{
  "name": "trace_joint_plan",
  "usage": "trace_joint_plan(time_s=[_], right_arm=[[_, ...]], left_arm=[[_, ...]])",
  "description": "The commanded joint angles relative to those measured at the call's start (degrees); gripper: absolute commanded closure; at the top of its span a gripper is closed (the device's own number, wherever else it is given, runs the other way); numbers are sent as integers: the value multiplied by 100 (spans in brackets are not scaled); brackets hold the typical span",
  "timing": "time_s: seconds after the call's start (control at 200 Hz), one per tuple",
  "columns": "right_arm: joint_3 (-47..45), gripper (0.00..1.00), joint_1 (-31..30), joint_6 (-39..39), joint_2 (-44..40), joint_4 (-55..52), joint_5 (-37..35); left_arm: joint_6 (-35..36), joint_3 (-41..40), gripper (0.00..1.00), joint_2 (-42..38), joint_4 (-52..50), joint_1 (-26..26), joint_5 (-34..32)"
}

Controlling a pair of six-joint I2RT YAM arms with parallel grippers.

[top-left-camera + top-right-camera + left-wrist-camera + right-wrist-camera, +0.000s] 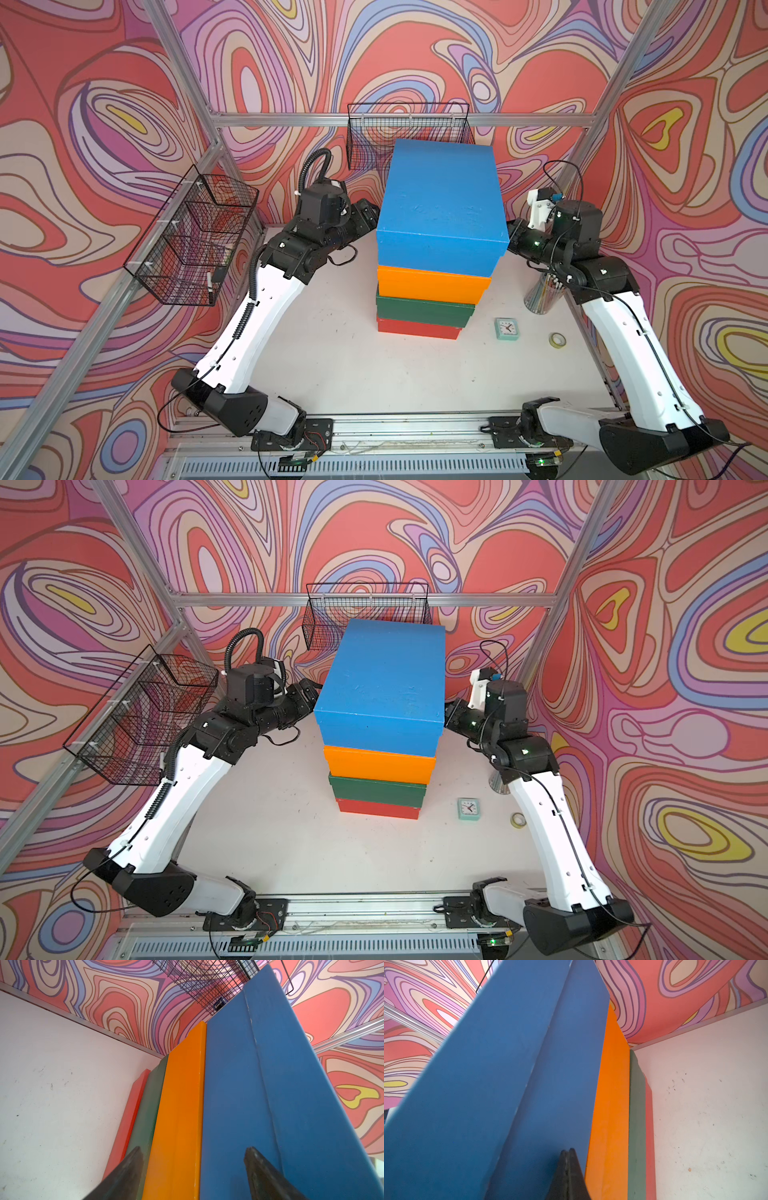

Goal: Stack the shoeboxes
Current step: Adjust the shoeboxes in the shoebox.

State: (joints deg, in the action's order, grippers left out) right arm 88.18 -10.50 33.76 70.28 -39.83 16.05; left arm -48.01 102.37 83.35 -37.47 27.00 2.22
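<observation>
Far left, a black wire basket (191, 241) hangs on the frame rail above the left edge of the worktop (332, 365). Next over is the left gripper (196, 1169): jaws spread wide, nothing between them, pointed at the left side of the pile. In the left wrist view one finger (133, 1169) sits in front of the green shoebox (149, 1105) and the other in front of the blue shoebox (239, 1084). Can't tell if either one actually touches.

The shoeboxes are all in one pile mid-worktop, a bit toward the back edge. The red shoebox (417, 331) is at the bottom on the worktop, then green, then the orange shoebox (432, 284), with blue on top. Both top views show that same order. Behind the pile a second wire basket (409, 129) hangs on the back rail, its lower part hidden by the blue lid.

On the right, the right gripper (568, 1167) is pinched fully together with nothing in it. Its tip is right at the blue shoebox's right side wall, just under the lid's rim, and contact is too close to call. Under that arm, by the right edge, stands a clear cup (540, 295) of thin sticks. Toward the front edge from it a small mint clock (507, 329) lies face up. A tape roll (557, 339) lies nearer the right edge, and both are apart from the pile.
</observation>
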Motion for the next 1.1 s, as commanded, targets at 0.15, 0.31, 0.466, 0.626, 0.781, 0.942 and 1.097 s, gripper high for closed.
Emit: trace_joint_plan(time_s=[0.15, 0.31, 0.466, 0.626, 0.781, 0.942, 1.097], right_arm=[[154, 100, -110, -45, 44, 24, 121], [185, 100, -106, -82, 13, -94, -181], [232, 100, -105, -147, -15, -266, -475], [253, 90, -93, -588, -86, -499, -1345], [-348, 51, -93, -1228, -171, -316, -2450], [-1423, 2, -99, -1618, -169, 546, -2985], [-2160, 2, -99, -1705, 47, 1283, -3695]], left_arm=[[55, -272, 20, -201, 49, 109, 13], [20, -408, 17, -267, 56, 52, -20], [2, -464, 13, -347, -11, -58, -31], [211, -590, 0, -598, -187, -208, -380], [686, -1453, 0, -1127, 41, -440, -1075], [910, -2815, 0, -1770, 750, -649, -2014], [1272, -3832, 0, -2038, 1482, -678, -2886]])
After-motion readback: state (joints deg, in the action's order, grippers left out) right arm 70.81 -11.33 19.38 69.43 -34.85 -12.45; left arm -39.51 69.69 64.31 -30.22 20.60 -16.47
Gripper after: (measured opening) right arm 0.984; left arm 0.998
